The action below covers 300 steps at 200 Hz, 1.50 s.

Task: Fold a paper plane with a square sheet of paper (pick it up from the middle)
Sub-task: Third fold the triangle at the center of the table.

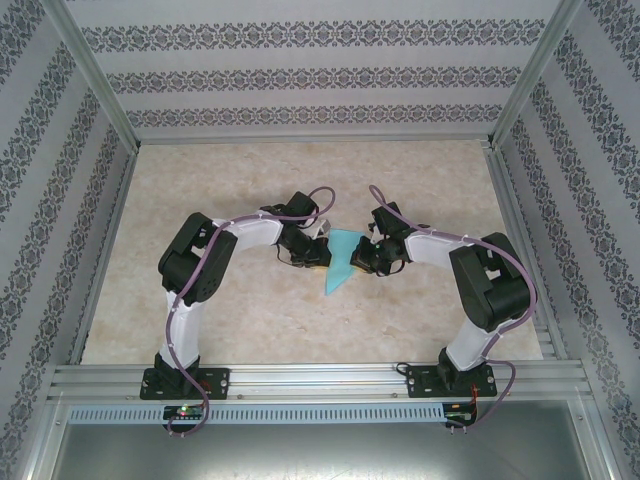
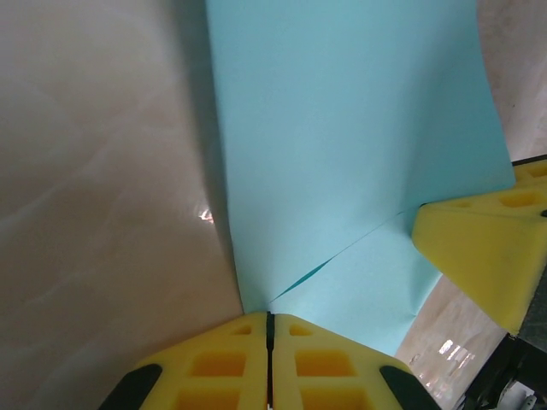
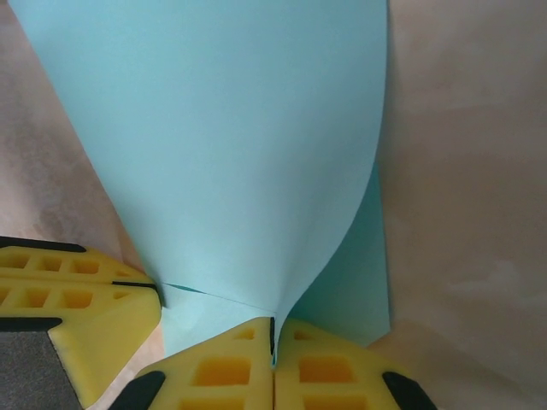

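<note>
Between left claw (image 2: 269, 318) and right claw (image 3: 273, 323) — pinched — sits the paper plane (image 1: 342, 262).

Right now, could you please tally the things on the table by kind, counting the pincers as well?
turquoise paper: 1
pincers: 2, the left pincer and the right pincer, both shut on the paper
Total: 3

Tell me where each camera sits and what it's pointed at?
Top external: fixed above and behind, looking down on the table; both arms show, left claw and right claw meeting at the turquoise paper.
Left wrist: on the left arm, looking along its shut yellow fingers at the paper.
Right wrist: likewise on the right arm, its own fingers at the bottom.
Shared: each wrist view catches the other claw's finger.
</note>
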Each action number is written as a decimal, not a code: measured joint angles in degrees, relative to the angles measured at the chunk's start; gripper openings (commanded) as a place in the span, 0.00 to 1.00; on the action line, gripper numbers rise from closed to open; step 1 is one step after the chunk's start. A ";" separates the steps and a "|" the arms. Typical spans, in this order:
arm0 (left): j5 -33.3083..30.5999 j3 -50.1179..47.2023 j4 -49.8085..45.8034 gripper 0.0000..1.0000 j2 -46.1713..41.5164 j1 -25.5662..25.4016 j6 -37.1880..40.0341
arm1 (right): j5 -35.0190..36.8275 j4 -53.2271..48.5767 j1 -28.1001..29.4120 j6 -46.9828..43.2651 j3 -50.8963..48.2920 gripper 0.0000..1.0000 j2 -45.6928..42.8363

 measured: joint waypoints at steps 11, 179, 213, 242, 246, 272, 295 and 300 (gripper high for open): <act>0.02 0.15 -0.04 0.07 0.13 0.00 0.09 | -0.02 0.04 0.26 0.04 0.00 0.13 -0.48; -0.52 2.45 -2.43 0.07 1.31 -0.28 4.35 | -0.68 0.52 1.86 1.92 -2.21 0.04 -4.81; -0.55 2.58 -2.58 0.07 1.31 -0.33 4.66 | -0.59 -1.01 2.03 1.64 -1.42 0.04 -3.02; -0.57 2.58 -2.58 0.07 1.31 -0.33 4.76 | -0.26 -2.54 2.89 1.29 0.61 0.04 -1.49; -0.57 2.58 -2.58 0.07 1.31 -0.33 4.79 | -0.26 -2.60 2.99 1.27 0.85 0.03 -1.40; -0.55 2.58 -2.60 0.07 1.33 -0.33 4.79 | -0.35 -2.69 3.37 1.29 2.03 0.03 -1.14; -0.57 2.58 -2.60 0.07 1.36 -0.33 4.98 | -0.50 -2.69 3.34 1.29 2.51 0.06 -1.11; -0.55 2.62 -2.62 0.07 1.38 -0.33 5.01 | -0.50 -2.71 3.34 1.29 2.51 0.07 -1.11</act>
